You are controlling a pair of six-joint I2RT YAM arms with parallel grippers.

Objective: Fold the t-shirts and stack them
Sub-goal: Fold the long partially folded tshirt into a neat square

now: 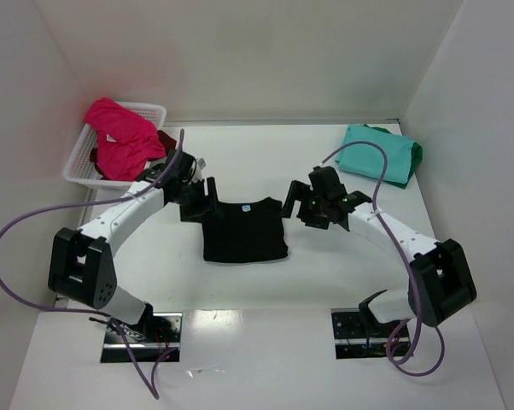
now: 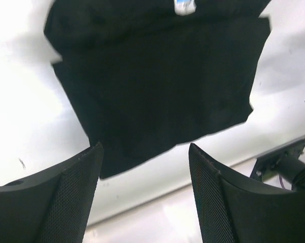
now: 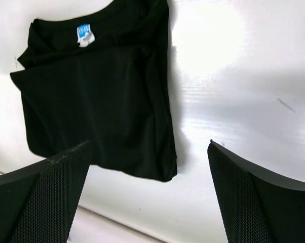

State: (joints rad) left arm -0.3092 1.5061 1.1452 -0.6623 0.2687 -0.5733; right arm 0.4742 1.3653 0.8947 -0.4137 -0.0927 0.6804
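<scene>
The mesh-padded jaws of the left gripper (image 2: pixel 144 152) and the right gripper (image 3: pixel 148 147) are being held apart, with nothing gripped between them. The folded black cloth t-shirt (image 1: pixel 244 231) is lying flat mid-way across the white worktop (image 1: pixel 325 290), flanked at its far corners by both grippers and about equally near each, its longer side running left to right. The folded teal t-shirt (image 1: pixel 376 155) is lying at the far right, so the right arm is being judged the nearer for stacking.
</scene>
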